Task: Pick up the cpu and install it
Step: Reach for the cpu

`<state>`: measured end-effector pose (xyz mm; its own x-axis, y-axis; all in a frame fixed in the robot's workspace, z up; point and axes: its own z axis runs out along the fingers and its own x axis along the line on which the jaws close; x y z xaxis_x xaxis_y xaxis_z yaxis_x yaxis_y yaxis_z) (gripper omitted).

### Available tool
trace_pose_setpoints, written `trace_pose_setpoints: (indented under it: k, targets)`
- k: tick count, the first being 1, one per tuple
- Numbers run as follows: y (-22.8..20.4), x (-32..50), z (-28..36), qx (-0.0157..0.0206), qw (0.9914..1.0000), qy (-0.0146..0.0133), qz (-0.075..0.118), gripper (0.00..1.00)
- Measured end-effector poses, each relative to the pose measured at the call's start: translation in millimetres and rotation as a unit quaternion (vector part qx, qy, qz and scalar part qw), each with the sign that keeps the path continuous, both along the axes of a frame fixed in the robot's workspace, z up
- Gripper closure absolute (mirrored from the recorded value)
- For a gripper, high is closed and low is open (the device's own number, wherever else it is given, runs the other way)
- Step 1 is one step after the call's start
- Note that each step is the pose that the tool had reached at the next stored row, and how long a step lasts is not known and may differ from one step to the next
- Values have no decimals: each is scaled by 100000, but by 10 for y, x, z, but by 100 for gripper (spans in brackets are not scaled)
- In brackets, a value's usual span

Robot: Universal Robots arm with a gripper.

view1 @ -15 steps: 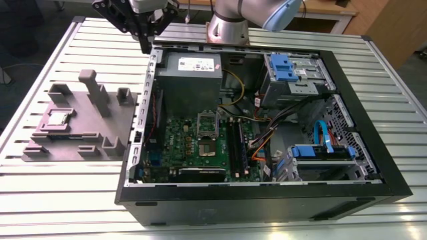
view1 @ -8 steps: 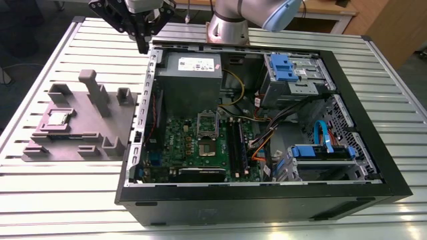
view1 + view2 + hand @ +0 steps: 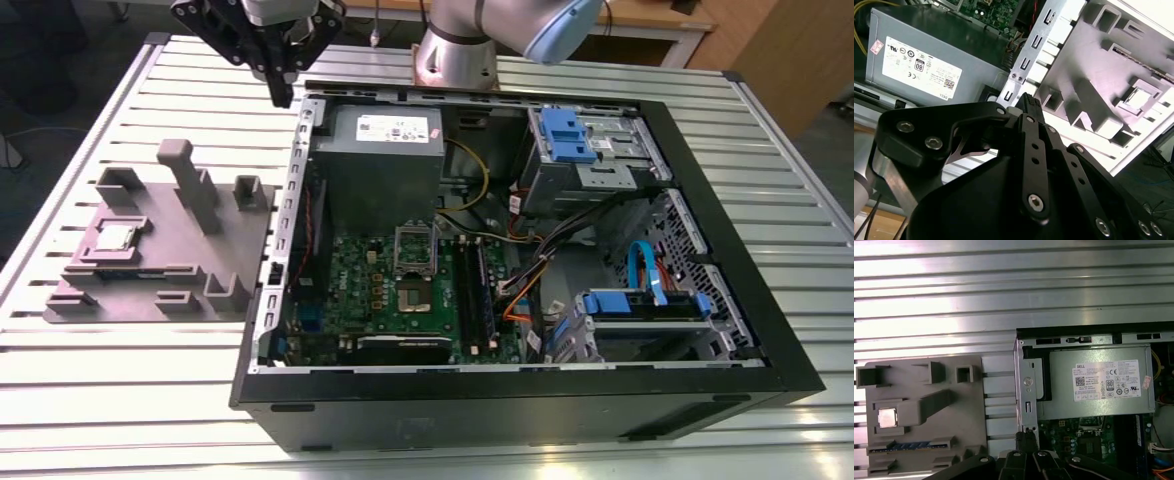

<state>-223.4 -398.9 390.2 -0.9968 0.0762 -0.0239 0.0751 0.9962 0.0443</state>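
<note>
The cpu (image 3: 114, 238) is a small shiny square lying in a recess of the grey moulded tray (image 3: 174, 250), at the exterior view's left. Both wrist views show the cpu (image 3: 1140, 100) (image 3: 887, 417) in that tray (image 3: 1094, 65) (image 3: 919, 380). My black gripper (image 3: 280, 92) hangs high above the table by the far corner of the open computer case (image 3: 534, 400), well apart from the cpu. Its fingers are shut with nothing between them, their tips together in both wrist views (image 3: 1029, 100) (image 3: 1026, 437). The motherboard's socket (image 3: 414, 297) lies open inside the case.
The tray has several upright posts (image 3: 187, 180). A grey power supply (image 3: 380, 130) fills the case's far side, and drive bays with blue parts (image 3: 581, 140) and loose cables (image 3: 534, 270) sit at the exterior view's right. Everything rests on a slatted metal table (image 3: 134, 400).
</note>
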Motion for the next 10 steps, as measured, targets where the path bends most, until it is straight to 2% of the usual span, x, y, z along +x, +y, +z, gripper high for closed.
trace_pose_setpoints:
  k: [10]
  targets:
    - [0, -59, -1, -5, 100000, 3, -1, 89]
